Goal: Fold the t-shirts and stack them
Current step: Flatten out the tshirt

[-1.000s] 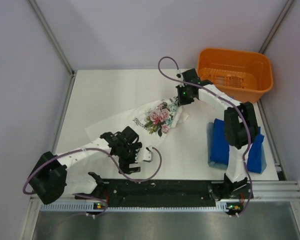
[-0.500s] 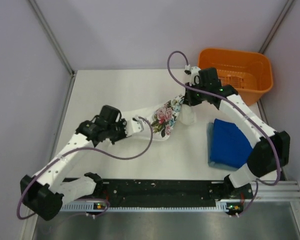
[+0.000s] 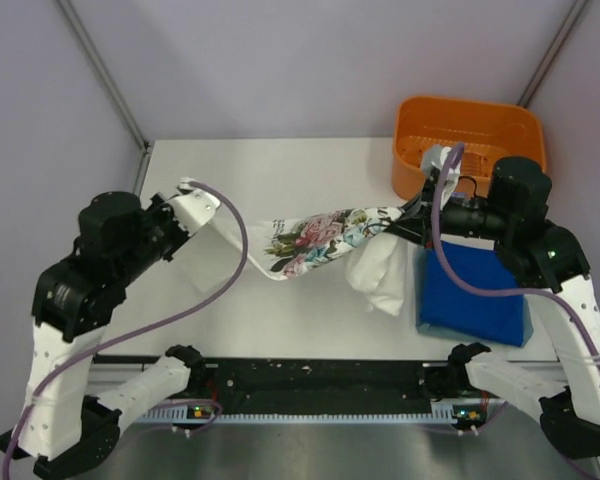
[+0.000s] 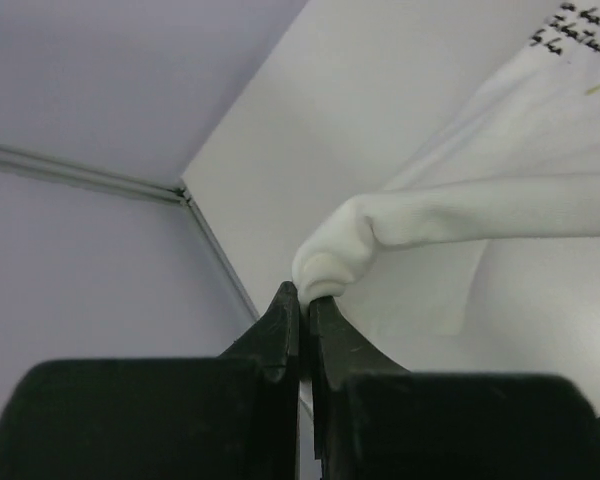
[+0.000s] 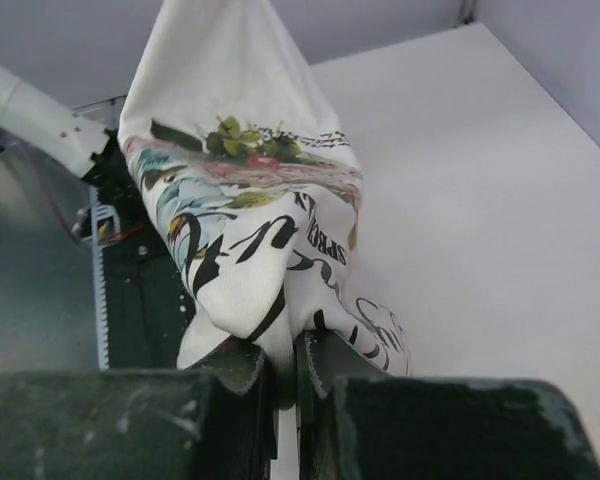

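The white t-shirt (image 3: 310, 240) with the rose print and dark lettering hangs stretched in the air between my two grippers, a loose white fold drooping at its right end. My left gripper (image 3: 202, 205) is shut on a bunched white edge (image 4: 325, 265) of it; the jaws (image 4: 305, 295) pinch the cloth at their tips. On the other end my right gripper (image 3: 405, 225) is shut on the printed cloth (image 5: 240, 200), which spills over its fingertips (image 5: 288, 340). The blue t-shirt (image 3: 475, 295) lies folded on the table at the right, under the right arm.
An orange plastic basket (image 3: 412, 130) stands at the back right corner, just behind the right gripper. The white table (image 3: 310, 165) is walled by grey panels at the back and sides. A purple cable loops from each arm.
My left gripper closed on the white shirt's edge and swung up to the back left. The right gripper carried its end rightward, so the shirt rose off the table, stretched between them.
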